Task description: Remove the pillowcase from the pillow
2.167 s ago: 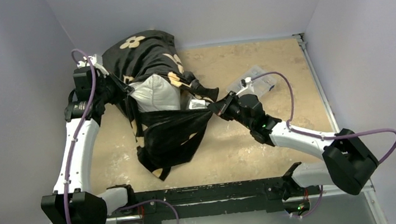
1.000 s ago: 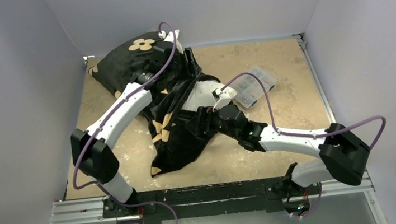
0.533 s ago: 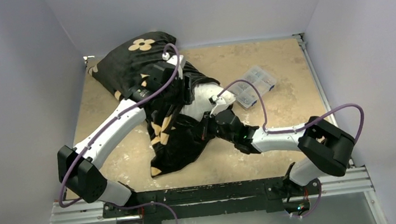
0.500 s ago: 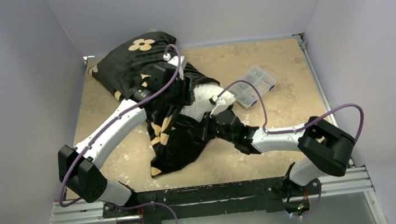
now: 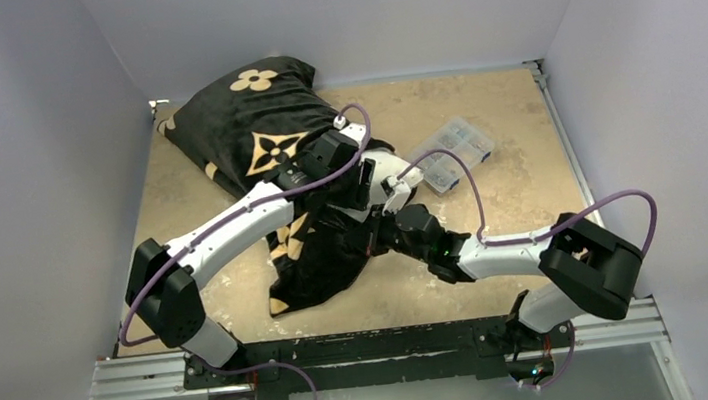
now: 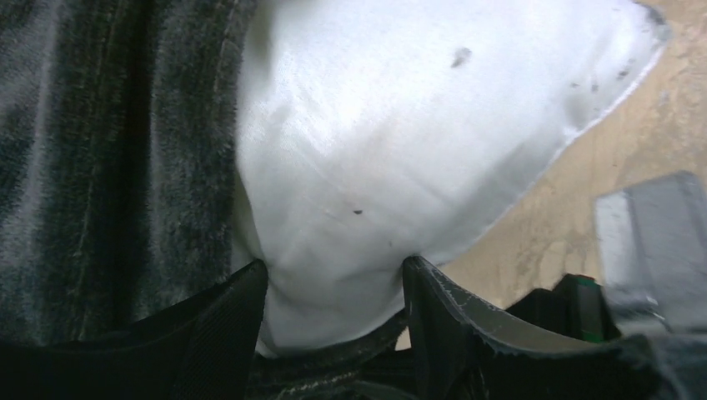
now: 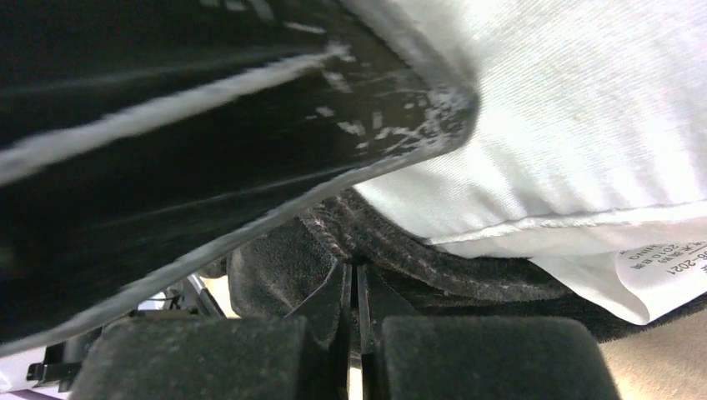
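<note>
Top external view: pillowcase (image 5: 250, 121) heaped from the far-left corner of the tabletop (image 5: 531, 200) toward the middle, plump at the back, loose skirt trailing toward the near edge. Only a small patch of pillow (image 5: 384, 164) bare at the mouth of the cover, near the centre, close by a clear plastic box (image 5: 454, 140). Both arms meeting at that mouth.

Left wrist view: left fingers (image 6: 221, 333) part-spread, straddling the exposed white corner and pressing into it on both sides, dark plush just beside on the left. Reads as a hold about to close on the pillow itself, not on the cover.

Right wrist view: right fingers (image 7: 208, 358) pressed together, tips buried in the dark plush hem directly under the pillow's seam and its white label (image 7: 663, 271). Looks like a pinch on the edge of the pillowcase, amount of cloth between the tips hard to confirm.

Judged step: early in the stripping, only the right grip set, most of the pillow inside the cover. Next move calls for closing the left grip, then pulling the two apart: pillow drawn out through the mouth or held fast, with the hem dragged back along the length of the cover toward the far left. Calls also for a firm nip on the plush, given the risk of a thin pinch slipping, and for a regrasp further along in case of bunching.
</note>
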{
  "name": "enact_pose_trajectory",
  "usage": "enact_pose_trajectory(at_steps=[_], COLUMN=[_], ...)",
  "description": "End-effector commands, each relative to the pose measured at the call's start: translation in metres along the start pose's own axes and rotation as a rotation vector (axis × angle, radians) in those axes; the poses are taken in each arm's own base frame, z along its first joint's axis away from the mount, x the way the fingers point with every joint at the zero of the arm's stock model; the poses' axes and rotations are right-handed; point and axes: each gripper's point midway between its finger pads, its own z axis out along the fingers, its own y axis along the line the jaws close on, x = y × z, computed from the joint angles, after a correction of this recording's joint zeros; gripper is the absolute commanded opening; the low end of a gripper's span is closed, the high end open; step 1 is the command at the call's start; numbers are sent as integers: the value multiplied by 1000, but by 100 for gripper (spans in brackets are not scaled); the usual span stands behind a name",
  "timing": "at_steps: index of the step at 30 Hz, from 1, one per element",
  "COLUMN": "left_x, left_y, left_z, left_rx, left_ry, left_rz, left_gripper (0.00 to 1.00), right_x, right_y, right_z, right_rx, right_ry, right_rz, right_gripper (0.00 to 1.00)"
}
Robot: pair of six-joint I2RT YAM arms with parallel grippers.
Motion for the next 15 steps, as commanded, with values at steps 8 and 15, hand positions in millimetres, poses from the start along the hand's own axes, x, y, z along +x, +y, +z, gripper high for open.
enact_pose_trajectory(at_steps=[8, 15], left_x=[1, -82], left_y=[42, 48], left_z=[48, 41], left_rx=[-260, -278], left_ry=[-56, -250], left_rz=[-45, -135], left_gripper=[39, 0], right_x=[-2, 6], right_y=[22, 24], right_z=[-11, -19], right_rx=[-108, -149], right_ry=[-12, 10], right_rz=[7, -5], right_gripper=[0, 0])
